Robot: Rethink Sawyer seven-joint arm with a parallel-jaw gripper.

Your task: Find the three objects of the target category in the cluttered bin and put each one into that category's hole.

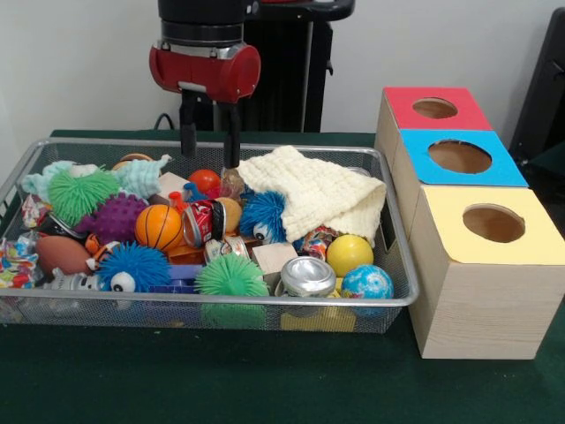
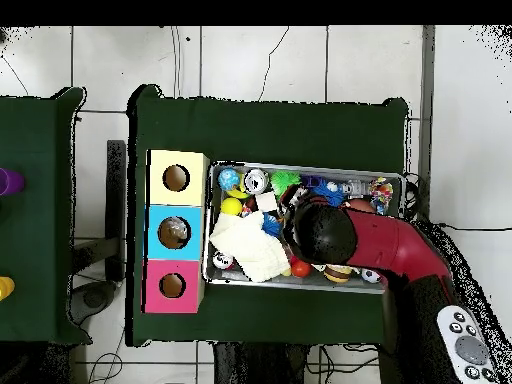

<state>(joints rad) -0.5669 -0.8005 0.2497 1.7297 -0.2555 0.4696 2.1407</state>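
Front view shows the green desk (image 1: pixel 265 389) carrying the bin (image 1: pixel 221 302) at frame left, three holed boxes (image 1: pixel 481 265) at right. Hanging over the bin's upper middle, the claw (image 1: pixel 210 146) has fingers apart, empty. One crinkly packet (image 1: pixel 16 263) lies at far left against the rim: light, slippery, best pinched across its bunched middle. Clutter crowds it; room is tight.

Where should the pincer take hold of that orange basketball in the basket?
Best from straight above, closing across the widest part of the orange basketball. It is round, so any pair of opposite sides would probably do, but the purple spiky ball and the red can crowd its sides, while its top is bare.
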